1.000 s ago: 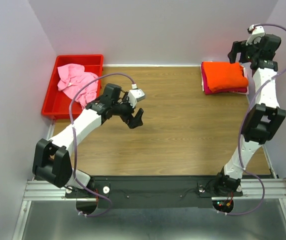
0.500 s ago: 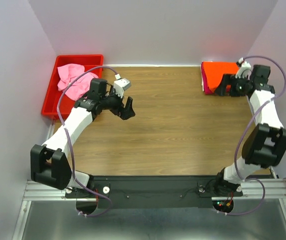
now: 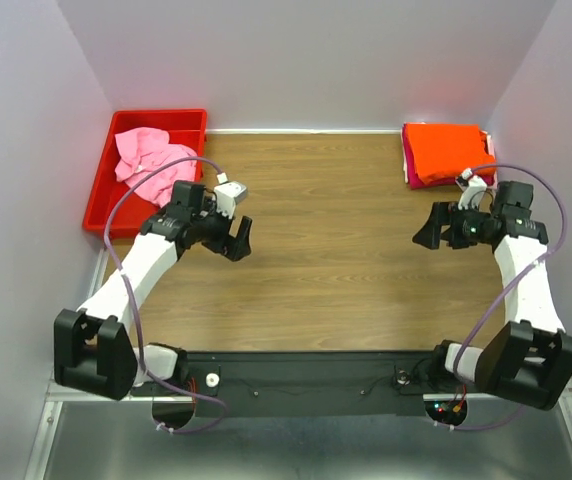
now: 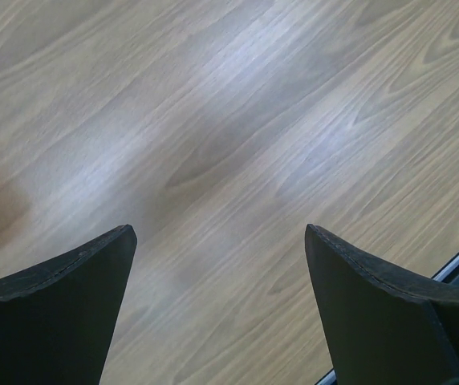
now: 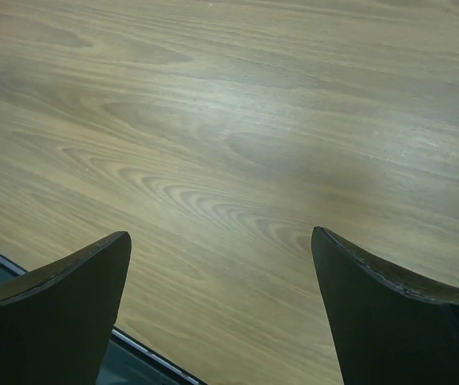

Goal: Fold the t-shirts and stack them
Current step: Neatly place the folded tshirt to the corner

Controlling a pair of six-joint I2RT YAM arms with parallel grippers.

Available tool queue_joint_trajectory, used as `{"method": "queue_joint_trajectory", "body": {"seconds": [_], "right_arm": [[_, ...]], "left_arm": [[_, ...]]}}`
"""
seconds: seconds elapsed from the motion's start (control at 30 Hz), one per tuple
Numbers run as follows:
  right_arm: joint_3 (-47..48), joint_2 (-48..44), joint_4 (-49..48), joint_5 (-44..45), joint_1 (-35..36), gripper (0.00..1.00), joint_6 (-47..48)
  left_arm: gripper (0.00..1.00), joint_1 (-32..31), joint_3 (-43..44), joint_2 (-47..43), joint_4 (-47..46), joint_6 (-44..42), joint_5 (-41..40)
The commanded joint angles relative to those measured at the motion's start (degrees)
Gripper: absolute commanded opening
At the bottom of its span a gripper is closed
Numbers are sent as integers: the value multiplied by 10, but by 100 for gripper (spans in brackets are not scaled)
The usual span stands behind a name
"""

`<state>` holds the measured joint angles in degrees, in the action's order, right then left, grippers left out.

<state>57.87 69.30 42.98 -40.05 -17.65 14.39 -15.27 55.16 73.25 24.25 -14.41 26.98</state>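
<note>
2 white-and-black arms (image 3: 136, 265), purple cables (image 3: 107, 232).

Upper right, the orange t-shirt (image 3: 448, 150) hides most of your magenta t-shirt (image 3: 413, 182). Both wrist frames crop the end effector fingers (image 4: 53, 321) along their bottom edge.

**Colour check**

- orange shirt (image 3: 449, 150): bright plain orange, no print.
- magenta shirt (image 3: 415, 182): only a crimson edge shows under the orange.
- pink shirt (image 3: 146, 162): light pink, plain.
- bin (image 3: 96, 205): solid red.
- counter (image 3: 336, 270): light brown wood grain with darker streaks and oval swirls; pale glare patches in the wrist views.
- left tool (image 3: 238, 242) and right tool (image 3: 426, 227): matte black.
- arms (image 3: 136, 268): white links, black joints.
- walls (image 3: 306, 60): pale lilac-grey.
</note>
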Motion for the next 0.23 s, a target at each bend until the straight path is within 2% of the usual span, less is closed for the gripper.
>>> {"method": "queue_joint_trajectory", "body": {"seconds": [0.0,0.2], "right_arm": [[-7,-53,6,-32,-4,100,6],[-19,-95,14,-37,-4,100,-4]], "left_arm": [[99,4,-14,-61,-12,-5,-42],[99,10,-37,-132,-22,1,-55]]}}
